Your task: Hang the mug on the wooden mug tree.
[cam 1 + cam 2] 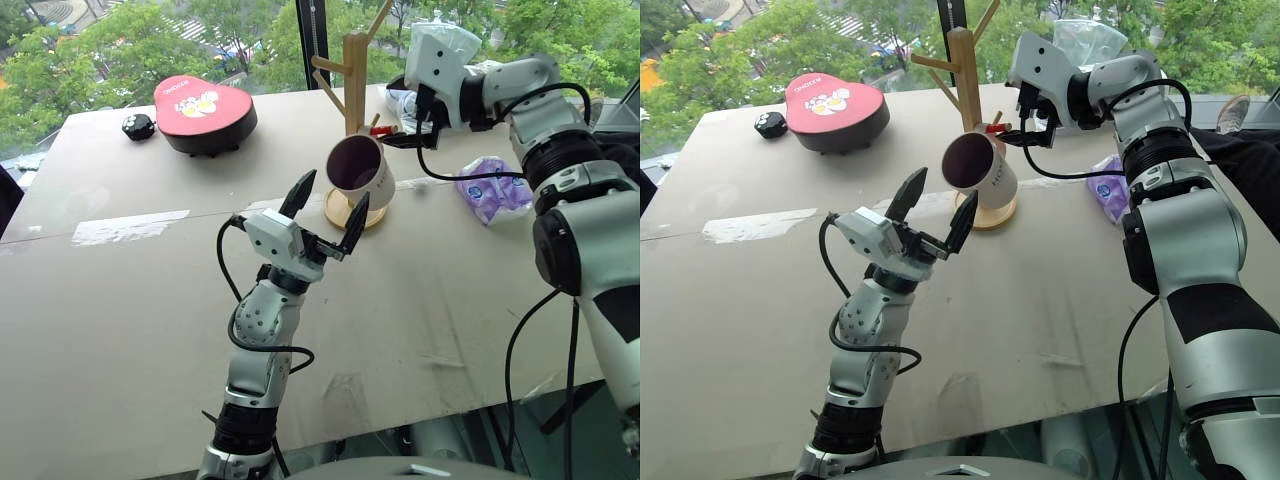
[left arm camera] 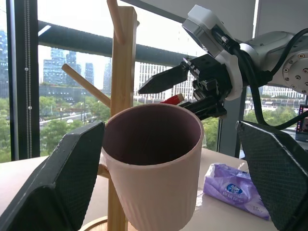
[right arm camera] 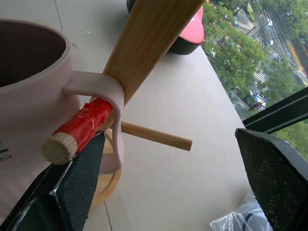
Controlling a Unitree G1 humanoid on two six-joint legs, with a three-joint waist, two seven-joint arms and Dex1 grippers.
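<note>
The cream mug (image 1: 362, 172) with its dark maroon inside hangs tilted on the wooden mug tree (image 1: 356, 82), its loop handle (image 3: 102, 90) over a red-taped peg (image 3: 81, 129). My right gripper (image 1: 392, 137) is open just behind the handle, both fingers to one side of the peg's end, holding nothing. My left gripper (image 1: 336, 188) is open in front of the mug and points up at it. Its fingers (image 2: 54, 185) stand wide on either side of the mug body (image 2: 153, 166) without closing on it.
A red heart-shaped box (image 1: 205, 112) and a small black object (image 1: 137, 125) lie at the back left of the table (image 1: 120, 320). A purple tissue pack (image 1: 493, 187) lies to the right of the tree's round base (image 1: 342, 213). A window runs behind the far edge.
</note>
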